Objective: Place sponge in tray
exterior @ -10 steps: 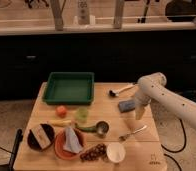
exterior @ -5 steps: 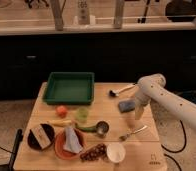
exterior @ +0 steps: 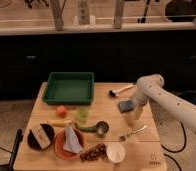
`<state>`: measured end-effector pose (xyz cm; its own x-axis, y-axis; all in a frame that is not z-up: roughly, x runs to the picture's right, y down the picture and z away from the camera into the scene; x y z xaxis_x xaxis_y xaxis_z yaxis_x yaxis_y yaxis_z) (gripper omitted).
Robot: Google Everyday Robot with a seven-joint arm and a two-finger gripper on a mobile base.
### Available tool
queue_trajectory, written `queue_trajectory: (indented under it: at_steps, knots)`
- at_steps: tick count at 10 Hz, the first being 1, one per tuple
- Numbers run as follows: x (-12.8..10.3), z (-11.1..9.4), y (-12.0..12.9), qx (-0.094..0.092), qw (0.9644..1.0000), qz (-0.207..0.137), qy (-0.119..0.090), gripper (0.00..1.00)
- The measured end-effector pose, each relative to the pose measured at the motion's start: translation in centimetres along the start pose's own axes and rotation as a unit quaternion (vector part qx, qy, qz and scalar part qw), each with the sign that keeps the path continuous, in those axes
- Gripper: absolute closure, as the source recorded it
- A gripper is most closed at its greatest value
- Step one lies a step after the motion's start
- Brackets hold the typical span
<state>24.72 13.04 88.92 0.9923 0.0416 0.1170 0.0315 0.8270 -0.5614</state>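
Gripper point(exterior: 128, 113) low over right side of wooden table point(exterior: 106, 107), arm reaching in from the right. Open and empty; blue sponge point(exterior: 125, 105) lies beside the gripper tip, on the tabletop.

Brush point(exterior: 119, 91) lies just behind the gripper, toward the back edge. Metal fork point(exterior: 132, 133) lies in front of it, apart from it.

Green tray point(exterior: 47, 89) at back left of table, well apart from sponge; nothing seen inside.

In front of tray: small orange fruit point(exterior: 61, 110), green cup point(exterior: 82, 114) beside it. Nearer the front: metal scoop point(exterior: 100, 128), dark bowl point(exterior: 41, 136), orange plate point(exterior: 59, 148) with pale cloth point(exterior: 71, 140) on it, white cup point(exterior: 115, 151) at front edge.
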Motion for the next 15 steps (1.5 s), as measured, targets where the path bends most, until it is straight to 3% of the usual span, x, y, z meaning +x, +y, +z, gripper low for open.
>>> queue_trajectory:
  at_steps: [15]
  knots:
    - [-0.5, 1.8, -1.3, -0.015, 0.9998, 0.007, -0.008, 0.2]
